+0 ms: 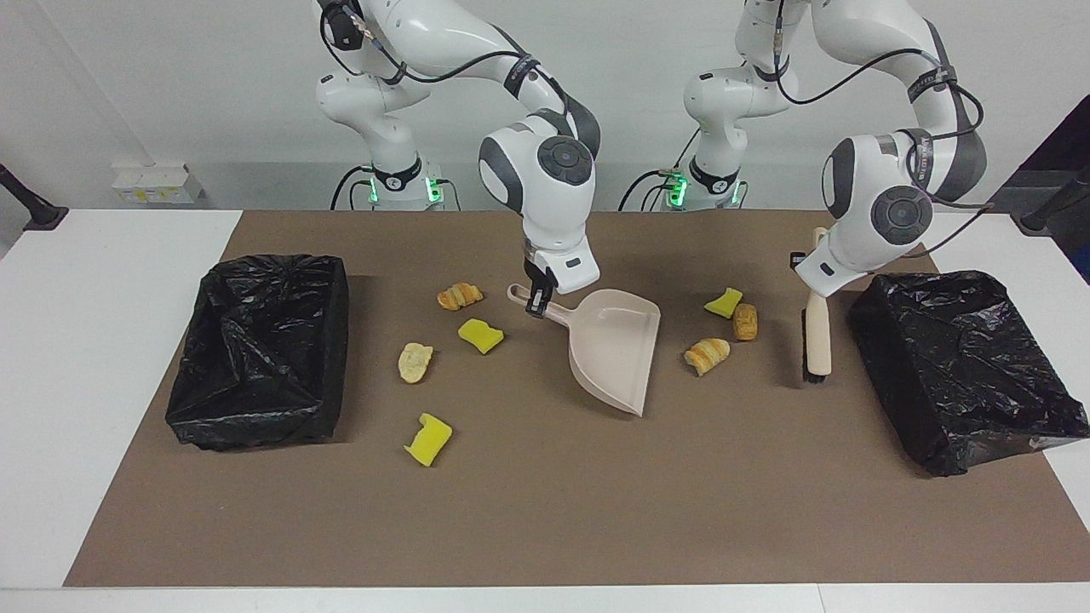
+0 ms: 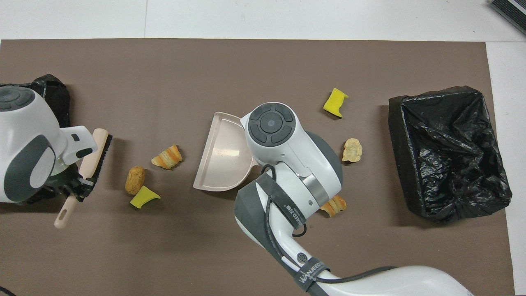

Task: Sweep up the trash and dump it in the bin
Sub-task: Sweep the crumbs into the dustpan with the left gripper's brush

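The right gripper (image 1: 536,300) has its fingers clamped on the dustpan (image 1: 615,347) handle mid-worktop, the left gripper (image 2: 78,187) grips the brush (image 1: 816,340) beside a croissant (image 1: 707,353), and the other trash (image 1: 479,335) lies scattered on the brown mat (image 1: 545,511).

Facing camera looks from across; overhead looks steeply down; both share the mat (image 1: 545,528).

Glossy white arms (image 1: 443,38), dark grey joint caps, black cables, green base lights
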Robot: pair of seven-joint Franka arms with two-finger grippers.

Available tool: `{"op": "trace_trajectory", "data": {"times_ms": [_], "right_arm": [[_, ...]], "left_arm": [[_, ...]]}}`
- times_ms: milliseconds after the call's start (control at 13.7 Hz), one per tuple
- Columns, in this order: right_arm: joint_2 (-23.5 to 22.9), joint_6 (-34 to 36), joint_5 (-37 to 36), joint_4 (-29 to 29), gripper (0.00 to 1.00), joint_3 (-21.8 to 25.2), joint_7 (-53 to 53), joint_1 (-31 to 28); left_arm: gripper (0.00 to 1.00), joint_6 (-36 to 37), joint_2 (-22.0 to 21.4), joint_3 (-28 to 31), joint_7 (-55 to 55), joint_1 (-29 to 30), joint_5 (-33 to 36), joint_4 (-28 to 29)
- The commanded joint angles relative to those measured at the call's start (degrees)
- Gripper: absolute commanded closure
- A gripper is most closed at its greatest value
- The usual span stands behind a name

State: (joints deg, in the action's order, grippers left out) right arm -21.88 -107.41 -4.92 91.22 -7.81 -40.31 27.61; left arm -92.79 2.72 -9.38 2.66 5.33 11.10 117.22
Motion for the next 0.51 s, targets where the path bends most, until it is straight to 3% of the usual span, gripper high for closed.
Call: {"op": "trace_trajectory", "data": {"times_ms": [0, 146, 439], "right_arm": [[0.34, -2.44, -0.7, 1.5, 1.0, -0.19, -9.15, -0.89], [0.26, -3.94, -4.38, 1.94, 1.0, -0.28, -12.85, -0.98], [-0.54, -4.47, -5.45, 2.21, 1.0, -0.28, -16.38, -0.98]], "left_arm": [[1.0, -7.2, -11.13, 0.5, -7.11, -0.5, -2.83, 16.07], [1.0, -9.24, -14.14, 0.5, -13.89, -0.85, -7.04, 20.75], [1.0, -16.87, -12.66, 0.33, -23.98, -7.6, -11.18, 23.05]]}}
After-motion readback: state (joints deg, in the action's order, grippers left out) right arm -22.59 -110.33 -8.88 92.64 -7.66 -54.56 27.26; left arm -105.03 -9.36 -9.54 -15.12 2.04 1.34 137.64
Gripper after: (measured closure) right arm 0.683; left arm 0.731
